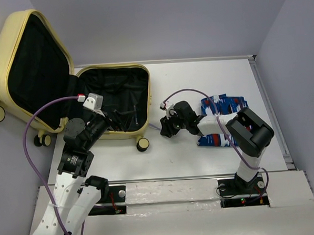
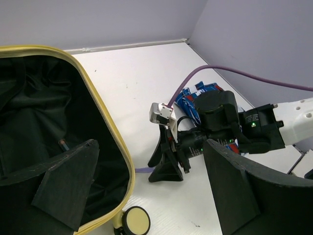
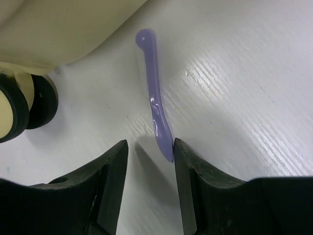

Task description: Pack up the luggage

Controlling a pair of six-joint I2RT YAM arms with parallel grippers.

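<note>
Luggage (image 1: pixel 147 105) sits open on the white table (image 1: pixel 197 78). Pale-yellow shell, black lining facing up, lid thrown back on its far-left side.

Nearest, right wrist view: my right gripper (image 3: pixel 150 152) is down at the table surface, just off the luggage's near-right corner.
- Fingers stand partly apart with a clear gap between them, clenched on nothing.
- A thin lilac stick (image 3: pixel 154 98) lies flat on the table. Its near end is inside that gap and touches the inner face of one finger (image 3: pixel 188 176). The other finger is clear of it.
- The stick's rounded far end points toward the luggage's yellow side and stops just short of it.
- A black-and-cream wheel (image 3: pixel 14 107) under the luggage's corner stands beside the stick, not touching it.

Next out, left wrist view: my left gripper (image 2: pixel 151 196) hangs over the luggage's near-right edge.
- Fingers are released and spread wide, with nothing between them.
- Both fingers are above the black lining, inside the yellow rim.
- Something small lies in the lining folds, too small to name.

Farthest: a folded blue, white and red patterned cloth (image 1: pixel 222 106) lies on the table well to the right of the luggage, beyond my right gripper. My right arm partly covers it.
</note>
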